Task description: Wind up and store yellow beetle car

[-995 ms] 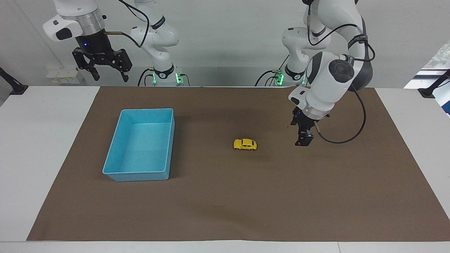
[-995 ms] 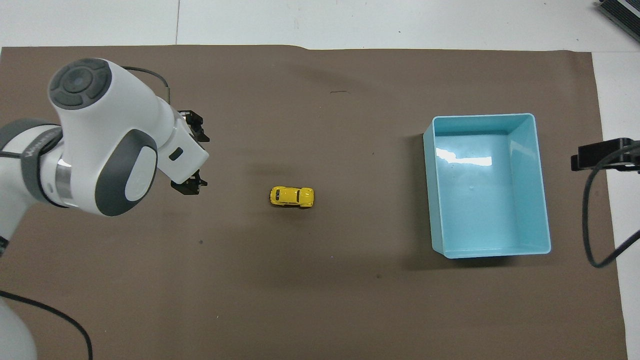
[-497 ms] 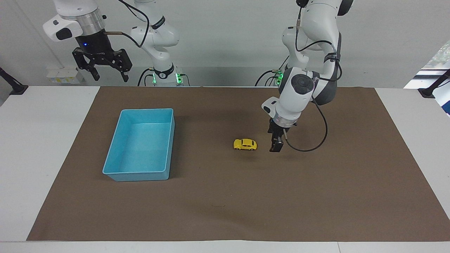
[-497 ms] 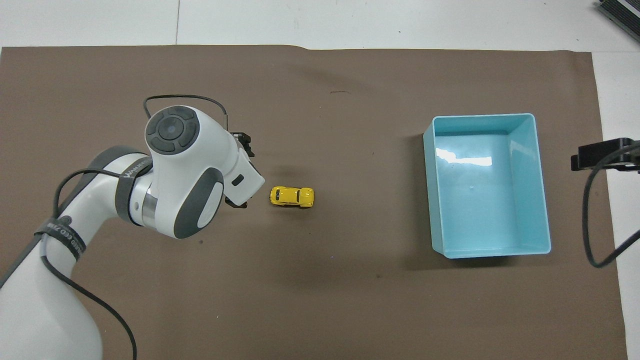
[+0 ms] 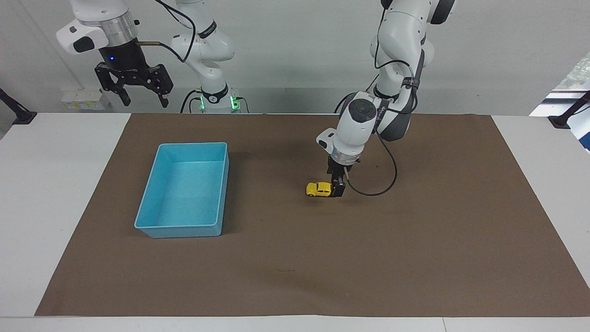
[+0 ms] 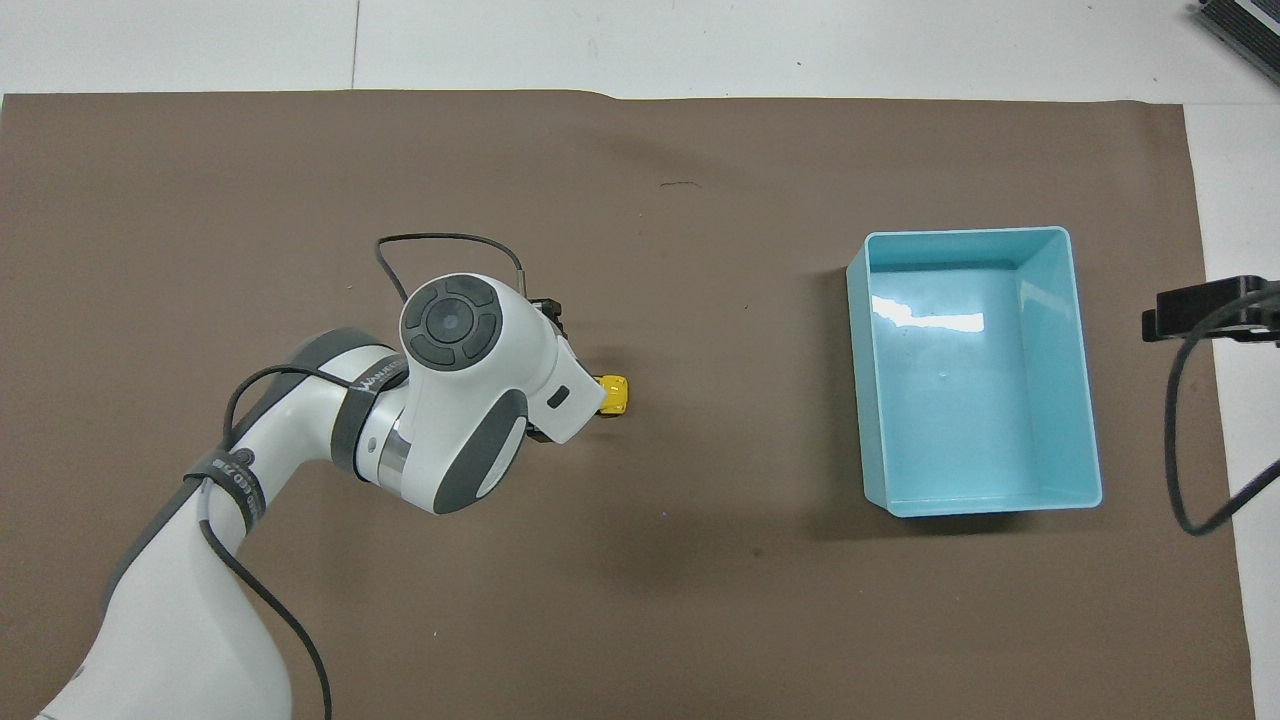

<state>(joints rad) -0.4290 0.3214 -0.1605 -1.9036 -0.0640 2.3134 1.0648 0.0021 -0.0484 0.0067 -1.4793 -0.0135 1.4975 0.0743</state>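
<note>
The yellow beetle car (image 5: 318,189) stands on its wheels on the brown mat, about mid-table. My left gripper (image 5: 338,189) points down and is lowered at the end of the car that faces the left arm's end of the table, its fingers open and still above the car's body. In the overhead view the left wrist covers most of the car (image 6: 614,394), so only its tray-facing tip shows. My right gripper (image 5: 144,101) waits open and empty, raised high over the right arm's end of the table.
An empty light blue tray (image 5: 156,227) (image 6: 1085,380) sits on the brown mat (image 5: 295,267) toward the right arm's end. The left arm's black cable loops beside the wrist. White tabletop borders the mat on both ends.
The left arm has swept across the mat toward the car and lowered its gripper at the car's end. Car, tray and right arm have not moved.
</note>
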